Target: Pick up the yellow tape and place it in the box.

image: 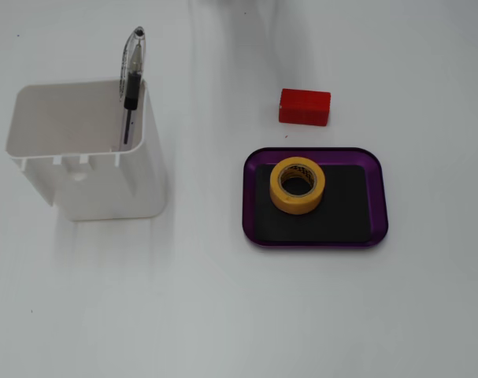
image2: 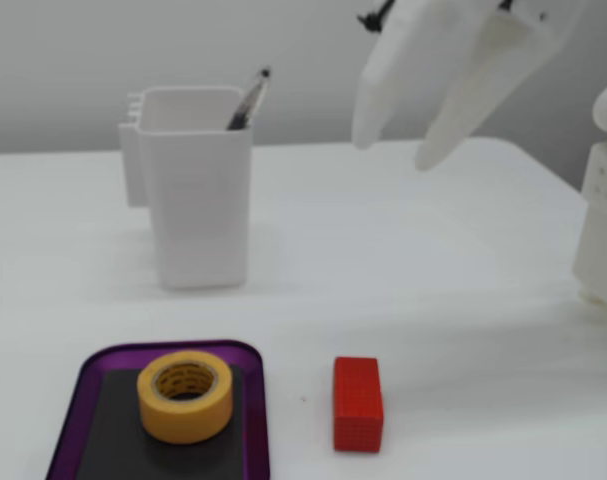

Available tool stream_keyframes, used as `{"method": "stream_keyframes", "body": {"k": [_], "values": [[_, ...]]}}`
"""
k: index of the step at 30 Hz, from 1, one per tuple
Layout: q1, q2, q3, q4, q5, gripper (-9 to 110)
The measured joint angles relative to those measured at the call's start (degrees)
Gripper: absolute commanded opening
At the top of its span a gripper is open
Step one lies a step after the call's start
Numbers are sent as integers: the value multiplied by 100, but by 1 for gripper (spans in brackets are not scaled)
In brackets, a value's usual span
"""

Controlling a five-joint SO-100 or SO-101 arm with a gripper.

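The yellow tape (image: pixel 298 184) is a ring with a tan core. It lies flat on the black bottom of the purple box (image: pixel 380 206), towards its left half in a fixed view. In the other fixed view the tape (image2: pixel 185 396) sits in the box (image2: pixel 253 420) at the lower left. My white gripper (image2: pixel 395 145) hangs high above the table at the upper right, far from the tape. Its two fingers are spread apart and hold nothing. The gripper does not show in the top-down fixed view.
A red block (image: pixel 305 106) lies just beyond the box; it shows to the right of it in the other fixed view (image2: pixel 358 403). A tall white bin (image: pixel 85 150) with a pen (image: pixel 133 79) stands at the left. A white arm base (image2: pixel 603 230) stands at the right edge.
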Motion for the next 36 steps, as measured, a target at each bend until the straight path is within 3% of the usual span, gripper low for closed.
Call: {"method": "stream_keyframes", "body": {"k": [10,15,27,32,36], "values": [[914,1591,3586,-2320,62,15],[914,2391,4605,-2813,782,15],[984,4342,6223,-2689,1090,14],[932,5212,6328,-1925,1090,-1],[914,5309,6328,-1591,1090,-1]]}}
